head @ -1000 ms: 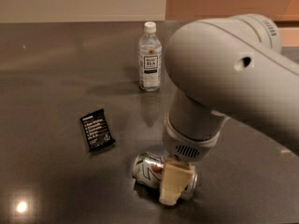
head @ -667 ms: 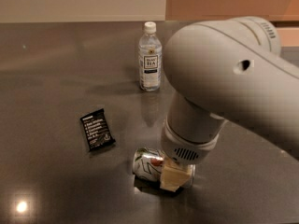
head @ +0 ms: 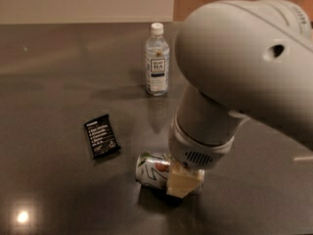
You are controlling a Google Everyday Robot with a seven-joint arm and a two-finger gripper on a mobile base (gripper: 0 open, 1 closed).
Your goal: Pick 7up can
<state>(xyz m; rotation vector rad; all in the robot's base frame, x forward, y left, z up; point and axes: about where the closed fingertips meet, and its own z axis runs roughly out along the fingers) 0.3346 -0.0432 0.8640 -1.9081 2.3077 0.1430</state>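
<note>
- Since a second ago, the 7up can (head: 152,169) and the gripper (head: 183,185) on it have shifted together a little up the picture, and the arm's big shell now fills more of the upper right. The bottle and the packet have stayed where they were.
- The dark grey, glossy tabletop (head: 58,72) carries everything and reaches back to a pale wall. A bright spot of reflected light shows near its lower left corner.
- The robot's arm (head: 234,58), a bulky pale grey shell, comes in from the right and bends down to a round wrist with a small vent grille, directly above the can.
- A clear water bottle (head: 157,62) with a white cap and a white label stands upright well behind the can, near the middle of the tabletop.
- The 7up can lies on its side in the lower middle. Its silver-white body with green markings points left, and its right part is covered by the gripper.
- A black snack packet (head: 101,136) with white print lies flat to the left of the can, near it but apart from it.
- The gripper sits below the wrist, low over the tabletop. Its fingers (head: 182,180) are clamped on the can: one tan finger lies pressed across the can's near side, and the other is hidden behind it.
</note>
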